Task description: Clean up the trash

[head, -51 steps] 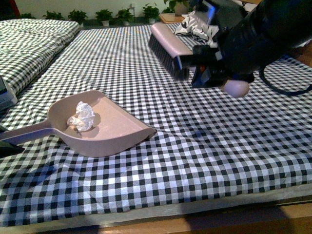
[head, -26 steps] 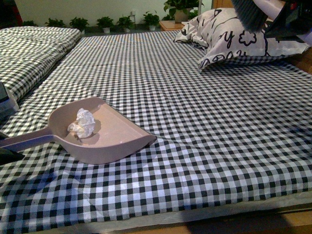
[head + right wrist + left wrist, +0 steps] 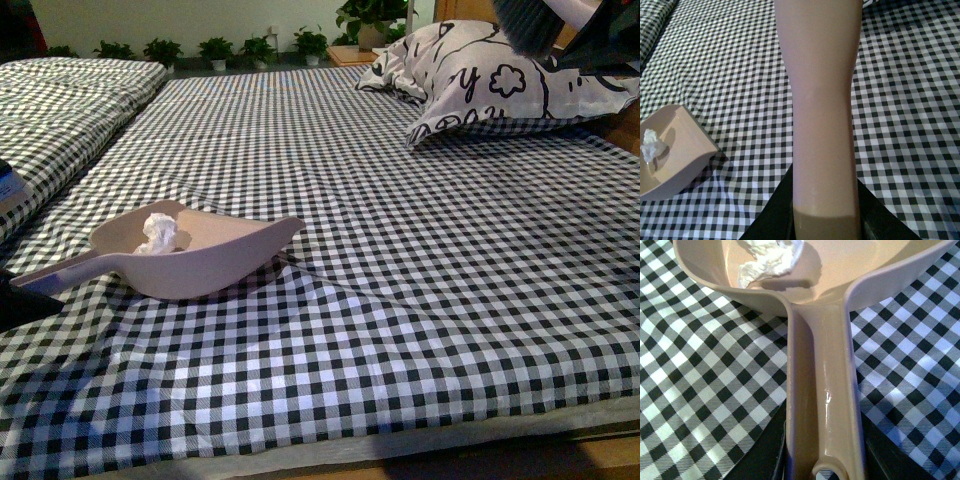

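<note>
Nearest, at the left edge of the front view: dark left gripper (image 3: 12,300), mostly out of frame. In the left wrist view, dark jaw parts flank the pinkish-beige handle (image 3: 822,405) on both sides, clamped on it.

Next out: dustpan (image 3: 215,262), handle toward the left gripper, front lip tilted up clear of the checked bedcover (image 3: 400,300). Underside of the pan near or on the cloth; contact not clear.

Inside the pan, at the back near the handle end: trash (image 3: 158,234), a small crumpled white wad, resting against the rear wall. Same wad in the left wrist view (image 3: 769,260), on the pan floor just past the handle root. Also visible, very small, in the right wrist view (image 3: 652,144), inside the pan's back corner.

Farther out, right side: white pillow (image 3: 480,85) with black drawn pattern, lying on the bedcover, well apart from the dustpan.

Above the pillow, at the top right corner: brush bristles (image 3: 528,25), dark grey, raised clear of the bed, partly cut off by the frame. Right gripper (image 3: 825,220) closed on the beige brush handle (image 3: 822,100), dark jaw parts on either side of it at the near end.

Far left: second checked bed (image 3: 70,100). Far background: row of potted plants (image 3: 215,47) along the wall.
</note>
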